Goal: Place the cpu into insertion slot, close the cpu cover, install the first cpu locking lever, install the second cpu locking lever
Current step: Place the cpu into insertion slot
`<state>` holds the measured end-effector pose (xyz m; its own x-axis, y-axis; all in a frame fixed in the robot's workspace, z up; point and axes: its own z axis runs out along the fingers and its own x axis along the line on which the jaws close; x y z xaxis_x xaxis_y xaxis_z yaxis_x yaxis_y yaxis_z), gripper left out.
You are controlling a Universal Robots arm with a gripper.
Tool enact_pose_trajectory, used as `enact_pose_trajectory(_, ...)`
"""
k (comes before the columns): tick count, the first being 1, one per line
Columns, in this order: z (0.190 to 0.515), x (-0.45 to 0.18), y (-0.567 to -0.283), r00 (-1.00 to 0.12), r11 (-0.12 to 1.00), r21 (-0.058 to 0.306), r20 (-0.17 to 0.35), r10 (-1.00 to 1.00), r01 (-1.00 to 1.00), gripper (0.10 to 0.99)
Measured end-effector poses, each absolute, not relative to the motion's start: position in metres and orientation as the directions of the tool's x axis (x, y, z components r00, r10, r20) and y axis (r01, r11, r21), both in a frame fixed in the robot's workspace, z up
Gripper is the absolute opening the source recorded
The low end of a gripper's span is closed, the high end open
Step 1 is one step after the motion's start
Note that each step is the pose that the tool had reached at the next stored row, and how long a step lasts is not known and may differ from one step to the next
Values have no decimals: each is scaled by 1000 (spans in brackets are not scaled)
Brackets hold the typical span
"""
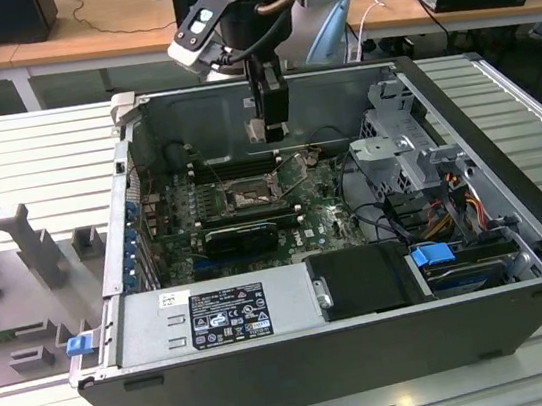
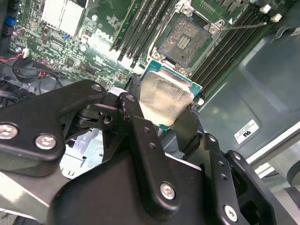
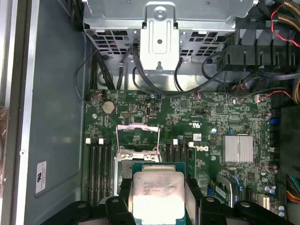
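My gripper [image 1: 274, 130] hangs inside the open computer case, a little above the green motherboard and toward its far wall. It is shut on the cpu [image 2: 166, 96], a flat square chip with a pale metal top, pinched by two opposite edges between black fingers [image 3: 193, 190]. The insertion slot [image 2: 185, 40] lies bare just beyond the chip, dark with a silvery rim; in the exterior view the insertion slot [image 1: 248, 194] sits below and in front of the gripper. The cpu cover [image 3: 138, 126] stands swung open. A thin locking lever [image 2: 243, 26] sticks out beside the socket.
Black memory slots [image 2: 225, 47] flank the socket on both sides. A black graphics card [image 1: 241, 238] lies in front of it. The power supply [image 1: 216, 317], a metal drive cage [image 1: 401, 154] and loose cables [image 3: 154, 84] crowd the case.
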<state>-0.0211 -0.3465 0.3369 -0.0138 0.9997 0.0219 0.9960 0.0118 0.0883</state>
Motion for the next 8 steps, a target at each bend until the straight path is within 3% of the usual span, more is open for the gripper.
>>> enact_pose_trajectory(8,324,-21,-347,-14,12,84,22,1000,996,529)
